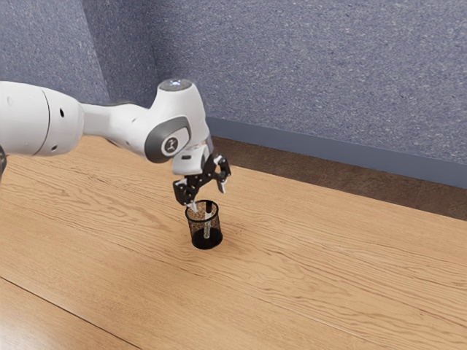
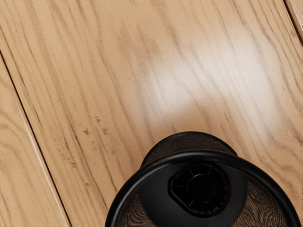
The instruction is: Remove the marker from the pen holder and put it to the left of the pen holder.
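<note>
Exterior view: pen holder (image 1: 196, 240), dark mesh, stands on the wooden worktop (image 1: 328, 270) right under the tool (image 1: 207, 198). Its rim is the close obstacle, round the marker. Speckled blue-grey wall (image 1: 306, 80) and brown floor (image 1: 292, 167) lie beyond the worktop, well apart from the tool. Marker (image 1: 208, 226) is inside the holder, slightly tilted, black end up, just below the gap between the fingers. Tool wide open, fingers well apart, nothing gripped. One fingertip (image 1: 193, 208) overlaps the rim; contact, can't tell.

Wrist view: holder's round rim close under the tool, marker's black end inside it, seen end-on. Worktop around it has dark seams and a bright glare patch.
</note>
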